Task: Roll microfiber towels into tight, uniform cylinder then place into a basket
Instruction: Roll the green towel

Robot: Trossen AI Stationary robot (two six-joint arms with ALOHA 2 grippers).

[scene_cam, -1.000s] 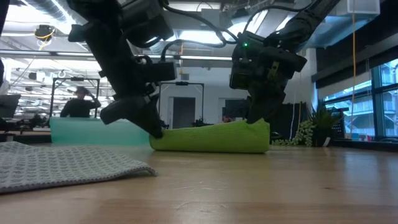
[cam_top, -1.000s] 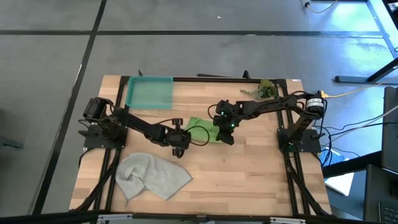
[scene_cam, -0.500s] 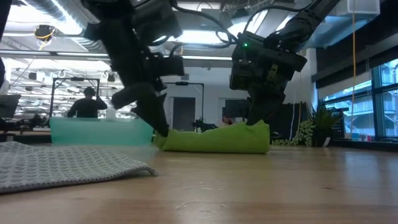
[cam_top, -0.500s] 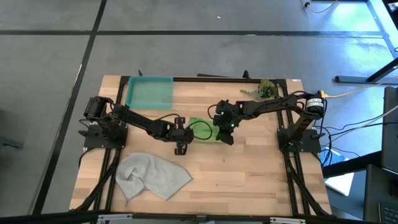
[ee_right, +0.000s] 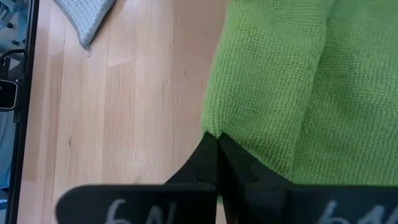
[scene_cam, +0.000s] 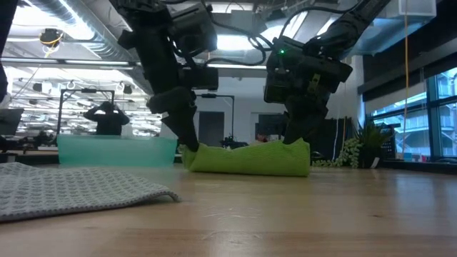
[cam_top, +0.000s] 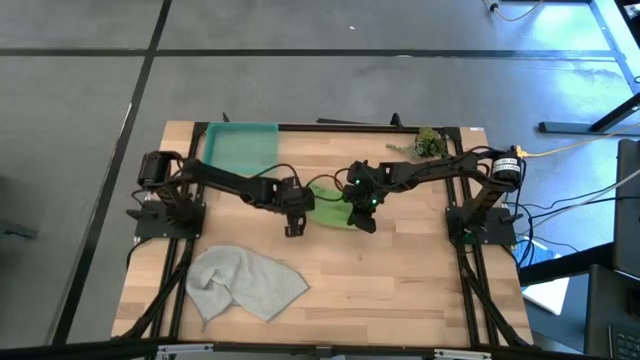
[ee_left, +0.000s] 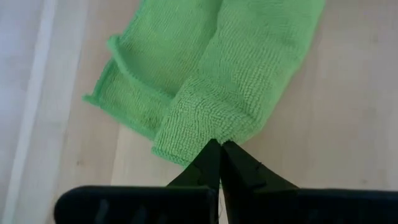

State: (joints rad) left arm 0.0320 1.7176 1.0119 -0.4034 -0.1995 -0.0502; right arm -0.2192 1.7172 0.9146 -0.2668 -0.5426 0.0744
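Now both grippers pinch the lime green towel, one at each end.

Nothing can be seen inside the teal basket [cam_top: 240, 148]. Just beside it, toward mid-table, the lime green towel [cam_top: 327, 205] lies as a loose, uneven roll; the left gripper [cam_top: 291, 213] and right gripper [cam_top: 361, 211] are each clamped on an end. Farther from the basket, the grey towel [cam_top: 245, 283] lies crumpled.

One camera hangs above me, looking straight down on the whole counter [cam_top: 400, 270]. Another sits at counter height, facing level into the room. My two wrist cameras look down, very close, past each claw. All four share the green towel [cam_top: 328, 204].
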